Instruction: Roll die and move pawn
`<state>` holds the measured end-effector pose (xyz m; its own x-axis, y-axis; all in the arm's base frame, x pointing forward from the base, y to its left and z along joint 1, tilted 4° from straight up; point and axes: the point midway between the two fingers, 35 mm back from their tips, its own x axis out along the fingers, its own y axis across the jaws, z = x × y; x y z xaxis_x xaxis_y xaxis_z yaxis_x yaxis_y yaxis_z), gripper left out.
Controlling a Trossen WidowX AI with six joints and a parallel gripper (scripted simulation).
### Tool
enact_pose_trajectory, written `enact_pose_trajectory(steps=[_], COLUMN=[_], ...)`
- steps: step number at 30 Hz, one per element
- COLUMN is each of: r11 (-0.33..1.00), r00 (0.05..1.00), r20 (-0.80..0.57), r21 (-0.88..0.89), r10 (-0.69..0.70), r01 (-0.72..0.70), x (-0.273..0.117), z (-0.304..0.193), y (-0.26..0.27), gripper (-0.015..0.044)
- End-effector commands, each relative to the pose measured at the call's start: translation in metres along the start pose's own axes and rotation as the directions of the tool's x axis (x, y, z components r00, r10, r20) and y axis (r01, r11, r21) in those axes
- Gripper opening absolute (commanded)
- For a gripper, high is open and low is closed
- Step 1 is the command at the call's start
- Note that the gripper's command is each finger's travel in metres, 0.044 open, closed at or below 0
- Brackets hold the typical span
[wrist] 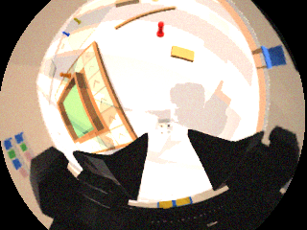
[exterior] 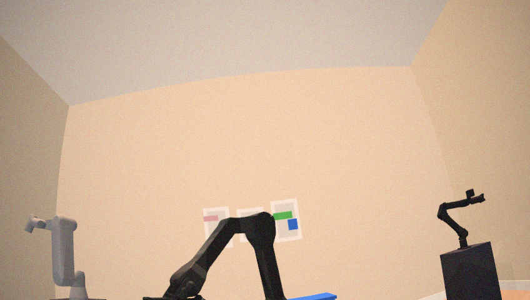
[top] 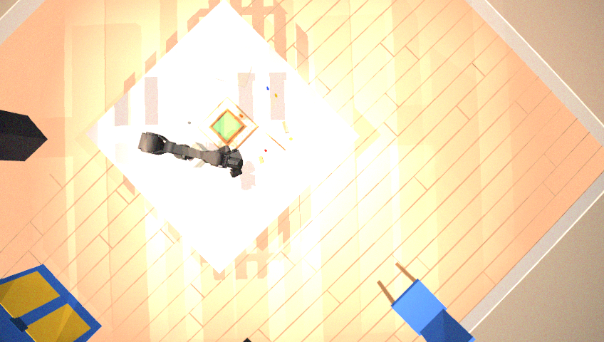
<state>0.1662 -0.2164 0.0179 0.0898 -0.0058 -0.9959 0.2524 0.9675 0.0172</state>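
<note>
The die (wrist: 164, 127) is small and white with dark pips; it lies on the table just beyond my fingertips in the wrist view. Its top count is too small to tell. My gripper (wrist: 168, 133) is open and empty above it; the arm hides the die in the top view. The board (wrist: 109, 119) (top: 256, 126) lies beside it, to the left in the wrist view, with arrowed squares around the green-floored tray (wrist: 91, 103) (top: 243, 125). An orange pawn (wrist: 65, 75) (top: 241, 115) stands on the board's far side. The exterior view shows neither board nor fingertips.
A red pawn-shaped piece (wrist: 160, 30) (top: 266, 150) and a yellow block (wrist: 182, 53) (top: 261, 159) are beyond the die. A thin brown stick (wrist: 144, 15) (top: 276, 142) lies farther off. Small blue (top: 267, 87) and yellow (top: 276, 95) pieces lie past the board.
</note>
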Motion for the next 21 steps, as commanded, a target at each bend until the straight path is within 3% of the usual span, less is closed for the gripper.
enact_pose_trajectory(steps=[1, 21], r11=[1.000, 1.000], r00=[1.000, 1.000], r20=[-0.012, -0.013], r21=[-0.014, -0.014], r10=[0.001, 0.001], r01=[-0.001, -0.002], x=[0.002, 0.036], z=[-0.008, -0.008], y=[0.001, 0.001], gripper=[0.0275, 0.0275])
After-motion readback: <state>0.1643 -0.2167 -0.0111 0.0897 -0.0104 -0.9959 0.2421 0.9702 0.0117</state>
